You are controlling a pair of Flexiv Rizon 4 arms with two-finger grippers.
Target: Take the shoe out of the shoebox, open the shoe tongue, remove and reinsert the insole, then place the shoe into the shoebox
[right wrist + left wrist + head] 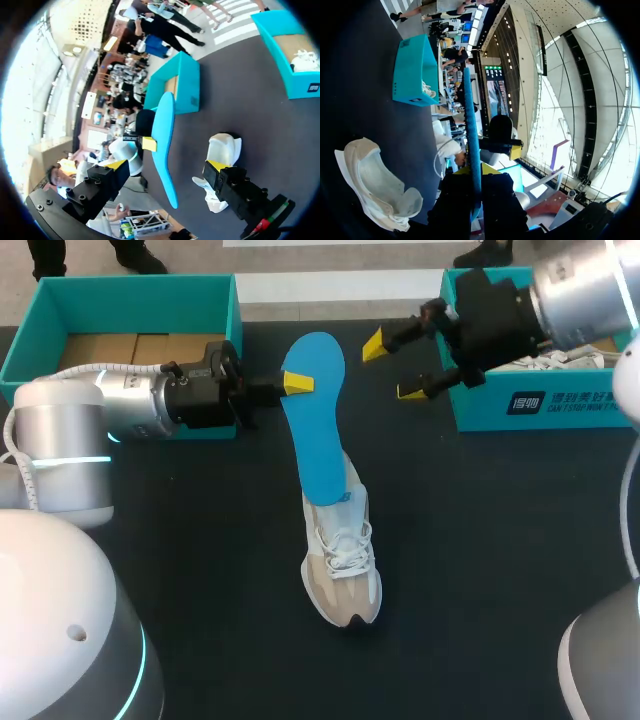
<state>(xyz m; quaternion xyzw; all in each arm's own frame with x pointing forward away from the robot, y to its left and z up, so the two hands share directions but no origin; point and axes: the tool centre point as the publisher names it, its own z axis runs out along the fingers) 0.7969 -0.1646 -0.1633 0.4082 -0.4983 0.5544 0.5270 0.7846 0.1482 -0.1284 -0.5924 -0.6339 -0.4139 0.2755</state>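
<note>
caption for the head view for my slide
Left gripper holds the blue insole, one end above the shoe; right gripper hovers open beside it.

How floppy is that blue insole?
The insole is probably light: edge-on it looks a thin strip. Likely bendy, not limp: the left gripper pinches it near one end, yet it runs nearly straight out above the shoe.

A wide, dark charcoal table (480, 570) — matte and plain — lies under soft, even light.

Raised insole (318, 420) blocks the shoe (343, 570) from above; table (480, 570) alongside passable.
</note>
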